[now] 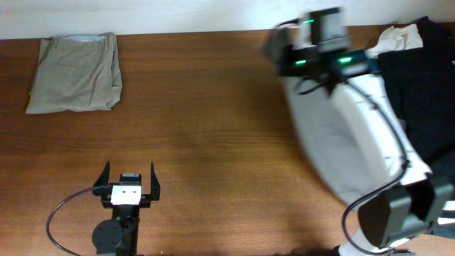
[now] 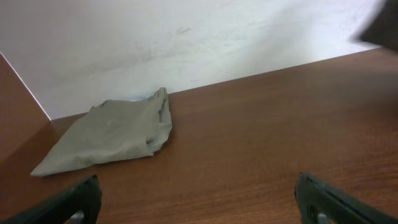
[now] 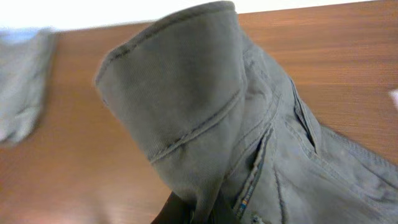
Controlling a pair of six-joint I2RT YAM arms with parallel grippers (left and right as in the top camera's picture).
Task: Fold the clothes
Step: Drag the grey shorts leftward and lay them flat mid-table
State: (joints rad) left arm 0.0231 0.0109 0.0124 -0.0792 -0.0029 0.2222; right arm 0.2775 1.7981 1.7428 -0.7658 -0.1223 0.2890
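Overhead: we see grey garment (image 1: 341, 135) at bench (image 1: 213, 107) right, long axis from far edge toward near-right corner, far end at blurred right arm (image 1: 320, 53); folded khaki trousers (image 1: 75, 72) far left.
Left wrist: left fingers (image 2: 68, 205) spread open, empty.
Right wrist: right fingers (image 3: 177, 214) pinch grey garment; we note stitched hem, pocket, creases.
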